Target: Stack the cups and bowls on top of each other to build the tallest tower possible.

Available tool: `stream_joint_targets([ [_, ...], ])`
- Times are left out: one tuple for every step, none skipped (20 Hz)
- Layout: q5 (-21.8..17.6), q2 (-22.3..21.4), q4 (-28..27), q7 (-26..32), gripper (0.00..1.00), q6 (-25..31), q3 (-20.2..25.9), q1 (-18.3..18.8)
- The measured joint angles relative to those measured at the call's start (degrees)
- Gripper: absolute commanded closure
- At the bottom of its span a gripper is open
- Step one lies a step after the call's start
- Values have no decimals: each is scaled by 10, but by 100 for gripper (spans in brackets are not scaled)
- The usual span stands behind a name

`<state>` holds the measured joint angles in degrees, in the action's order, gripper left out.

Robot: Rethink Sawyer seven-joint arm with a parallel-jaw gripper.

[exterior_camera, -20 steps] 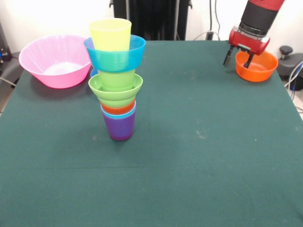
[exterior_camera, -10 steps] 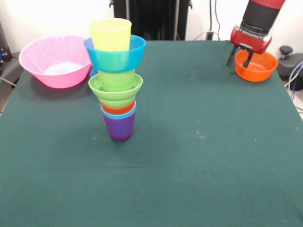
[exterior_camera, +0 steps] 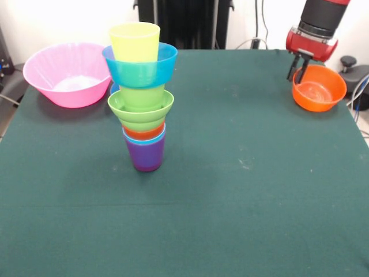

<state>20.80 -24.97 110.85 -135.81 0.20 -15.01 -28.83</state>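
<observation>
From the front, the red-and-black gripper [exterior_camera: 299, 70] pinches the rim of the round orange plastic bowl [exterior_camera: 319, 88] at the table's corner, well apart from the bright nested cup-and-bowl tower [exterior_camera: 141, 95], so I'd carry it level and slow.

Green table cover [exterior_camera: 242, 202]; black stand [exterior_camera: 184, 23] behind it

1 view only: the camera looks from across the tabletop [exterior_camera: 242, 219], raised and angled down, far enough back to take in almost the whole green surface. The tower [exterior_camera: 141, 98] stands mid-left, the tool [exterior_camera: 298, 68] at top right.
</observation>
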Motion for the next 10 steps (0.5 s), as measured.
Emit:
stream_joint_targets([
  [0, -1, 0, 0, 100, 0, 0, 1],
  [0, -4, 0, 0, 100, 0, 0, 5],
  [0, -6, 0, 0, 100, 0, 0, 7],
  [0, -7, 0, 0, 100, 0, 1, 10],
  [0, -8, 0, 0, 100, 0, 1, 11],
  [0, -10, 1, 0, 100, 0, 2, 15],
  [-2, -14, 1, 0, 100, 0, 5, 26],
  [-4, -16, 2, 0, 100, 0, 7, 34],
  [-5, -17, 2, 0, 100, 0, 8, 36],
  [-7, -19, 3, 0, 100, 0, 10, 43],
])
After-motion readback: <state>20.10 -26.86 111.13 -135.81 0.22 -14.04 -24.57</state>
